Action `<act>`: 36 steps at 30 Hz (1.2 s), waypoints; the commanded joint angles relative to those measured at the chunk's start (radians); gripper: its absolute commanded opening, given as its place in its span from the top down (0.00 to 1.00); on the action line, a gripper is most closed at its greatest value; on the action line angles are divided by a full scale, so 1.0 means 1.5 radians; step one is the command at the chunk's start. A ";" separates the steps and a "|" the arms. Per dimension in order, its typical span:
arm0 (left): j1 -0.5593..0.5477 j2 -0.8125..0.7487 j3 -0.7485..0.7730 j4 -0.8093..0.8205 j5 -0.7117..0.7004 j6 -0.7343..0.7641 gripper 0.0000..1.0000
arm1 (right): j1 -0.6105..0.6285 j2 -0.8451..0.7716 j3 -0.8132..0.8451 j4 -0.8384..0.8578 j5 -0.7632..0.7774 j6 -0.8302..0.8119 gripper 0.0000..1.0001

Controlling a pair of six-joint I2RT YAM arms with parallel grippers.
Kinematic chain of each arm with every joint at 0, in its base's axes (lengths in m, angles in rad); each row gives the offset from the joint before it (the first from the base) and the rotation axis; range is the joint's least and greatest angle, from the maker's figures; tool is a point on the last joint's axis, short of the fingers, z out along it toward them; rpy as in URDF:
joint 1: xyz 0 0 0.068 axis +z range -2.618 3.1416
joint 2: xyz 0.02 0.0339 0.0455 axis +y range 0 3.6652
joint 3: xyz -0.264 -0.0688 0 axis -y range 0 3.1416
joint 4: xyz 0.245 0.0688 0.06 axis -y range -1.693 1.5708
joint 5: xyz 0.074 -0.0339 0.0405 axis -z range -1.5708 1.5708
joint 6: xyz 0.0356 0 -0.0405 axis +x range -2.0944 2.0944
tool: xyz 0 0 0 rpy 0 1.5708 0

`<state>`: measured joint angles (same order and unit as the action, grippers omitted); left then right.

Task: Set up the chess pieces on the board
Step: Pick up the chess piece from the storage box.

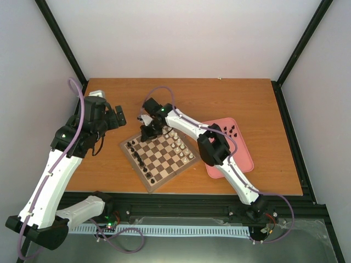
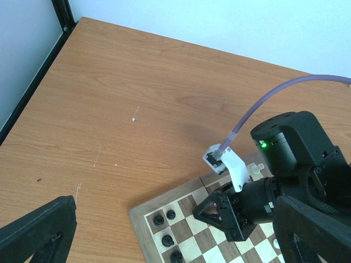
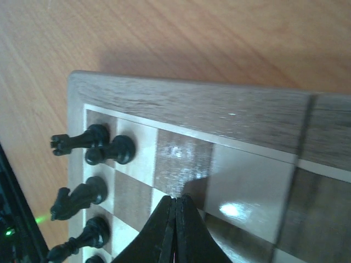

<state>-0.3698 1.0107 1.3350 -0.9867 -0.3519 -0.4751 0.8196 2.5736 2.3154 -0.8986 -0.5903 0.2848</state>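
Left hand spread wide above the worktop left of the board, black chess pieces standing along its left edge, right hand pressed together over its far corner, pink tray at right

Looks like a robotics lab test cell: plain white panel walls boxed in by black metal frame posts around an orange-brown wooden tabletop. A white-and-black robot arm on the left and another on the right are bolted to a black slotted rail at the near edge, trailing purple cables.
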 commanded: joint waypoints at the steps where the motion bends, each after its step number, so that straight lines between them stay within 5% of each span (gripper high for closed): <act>1: 0.002 -0.011 0.005 0.013 0.001 0.003 0.00 | -0.013 -0.053 0.000 -0.028 0.057 -0.015 0.97; 4: 0.002 -0.013 0.005 0.014 0.000 0.003 0.00 | -0.017 -0.083 0.016 -0.047 0.077 -0.025 0.94; 12: 0.003 -0.022 0.006 0.030 0.000 0.002 0.00 | -0.055 -0.197 0.018 -0.110 0.135 -0.047 0.65; 18: 0.003 -0.032 0.005 0.032 0.005 0.000 0.00 | -0.163 -0.296 -0.075 -0.151 0.249 -0.019 0.50; 25: 0.003 -0.039 0.010 0.027 0.021 -0.001 0.00 | -0.313 -0.341 -0.262 -0.203 0.386 0.009 0.49; 36: 0.003 -0.033 0.009 0.020 0.040 -0.012 0.00 | -0.346 -0.359 -0.432 -0.121 0.423 -0.015 0.48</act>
<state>-0.3698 0.9619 1.3342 -0.9646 -0.3103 -0.4759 0.2977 2.0598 1.6775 -1.1259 -0.0021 0.2737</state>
